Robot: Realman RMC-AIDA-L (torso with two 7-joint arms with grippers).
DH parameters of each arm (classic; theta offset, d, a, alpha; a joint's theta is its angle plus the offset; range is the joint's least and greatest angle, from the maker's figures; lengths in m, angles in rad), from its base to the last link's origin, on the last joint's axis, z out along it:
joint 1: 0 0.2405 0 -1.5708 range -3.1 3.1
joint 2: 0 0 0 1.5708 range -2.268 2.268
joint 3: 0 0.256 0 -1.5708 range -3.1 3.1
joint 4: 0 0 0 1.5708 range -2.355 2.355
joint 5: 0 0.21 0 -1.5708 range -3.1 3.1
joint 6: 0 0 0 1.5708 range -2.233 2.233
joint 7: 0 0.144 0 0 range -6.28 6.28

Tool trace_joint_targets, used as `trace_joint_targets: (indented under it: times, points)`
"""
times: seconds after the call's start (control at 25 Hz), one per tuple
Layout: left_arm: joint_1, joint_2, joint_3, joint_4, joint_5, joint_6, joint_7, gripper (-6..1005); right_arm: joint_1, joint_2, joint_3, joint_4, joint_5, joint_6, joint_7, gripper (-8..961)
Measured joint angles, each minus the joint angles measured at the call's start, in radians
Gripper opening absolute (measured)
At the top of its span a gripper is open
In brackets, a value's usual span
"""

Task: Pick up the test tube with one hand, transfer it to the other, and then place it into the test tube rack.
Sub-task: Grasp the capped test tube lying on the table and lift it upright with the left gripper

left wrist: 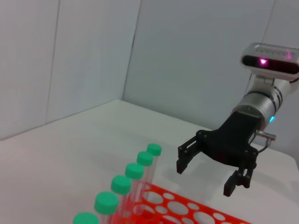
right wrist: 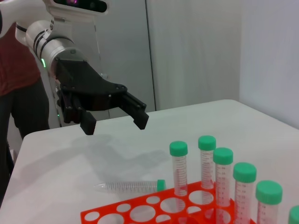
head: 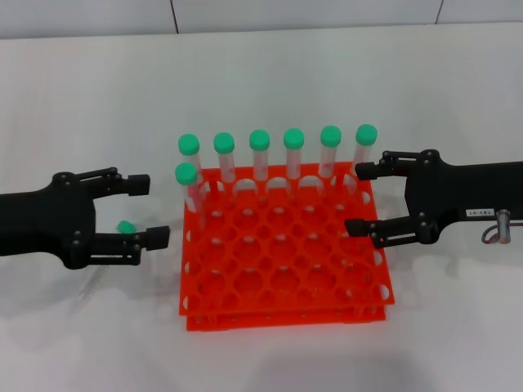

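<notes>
1. The slim clear plastic test tube with its green screw cap [head: 124, 227] lies flat on the white table [head: 98, 106], just beside the left edge of the bright orange-red square plastic rack [head: 286, 269]. Its cap end points toward the rack and its clear body [right wrist: 126, 186] runs away from it.

2. My left black two-finger gripper, the unlabelled one [head: 152, 211], hangs above that tube at the rack's left side. In the head view the green cap shows in the gap between my two fingers. From the right wrist view this gripper [right wrist: 114, 120] stands clear above the tube, not touching it; its jaws are spread wide and hold nothing.

3. My right black gripper with the small white printed label [head: 362, 198] sits at the rack's right edge, near the back right corner. Its jaws too are wide apart and empty, as the left wrist view [left wrist: 212, 175] confirms.

4. Seven other green-capped clear tubes [head: 260, 155] stand upright in the rack: six along the back row, and one more in the second row at the left end. The rack's remaining round holes are unfilled.
</notes>
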Motion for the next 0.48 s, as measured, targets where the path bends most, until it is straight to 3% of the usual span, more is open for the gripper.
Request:
trace_joint_targets:
  times: [0.48]
  points:
    - [-0.010, 0.045, 0.001, 0.130, 0.179, 0.024, -0.250, 880, 0.001, 0.000, -0.009, 0.002, 0.035, -0.009, 0.000, 838]
